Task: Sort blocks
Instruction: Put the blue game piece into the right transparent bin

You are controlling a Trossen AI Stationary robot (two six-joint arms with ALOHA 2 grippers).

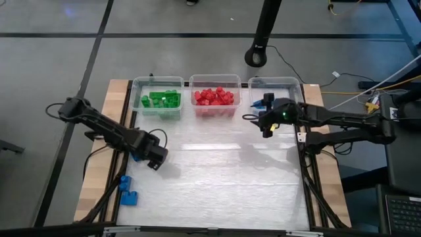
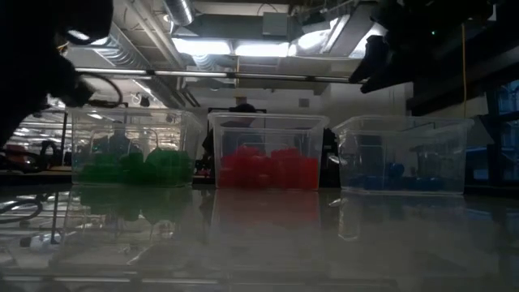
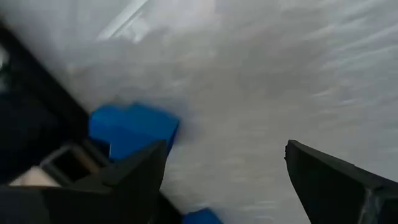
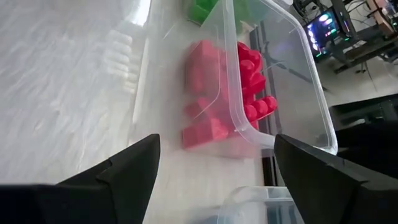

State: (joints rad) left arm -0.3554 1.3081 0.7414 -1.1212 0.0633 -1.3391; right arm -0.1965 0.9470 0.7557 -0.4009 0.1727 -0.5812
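Blue is what matters at the near edge of my worktop (image 1: 217,178): the loose blue blocks (image 1: 127,191) lie at the near-left corner, beside the dark frame rail, apart from everything already sorted. My left gripper (image 1: 155,160) hangs just beyond them and slightly toward the middle, so the blocks lie nearer to me and outward from its jaws. In the left wrist view those jaws stand wide apart with nothing between them, and one blue block (image 3: 132,129) shows just past one fingertip, off to the side of the gap and not inside it. I judge the coming move turns on that offset: the left arm is by far the nearer one and must shift toward the corner before closing. I cannot tell the block's long axis from these pictures.

Farther back, three clear bins stand in a row along the far edge: the green bin (image 1: 158,99) with green blocks (image 1: 160,101), the red bin (image 1: 216,96) with red blocks (image 1: 213,97), and the blue bin (image 1: 275,92) with a few blue pieces inside. My right gripper (image 1: 265,126) hovers by the blue bin's near side, its jaws spread wide and empty in the right wrist view, well apart from the loose blocks.
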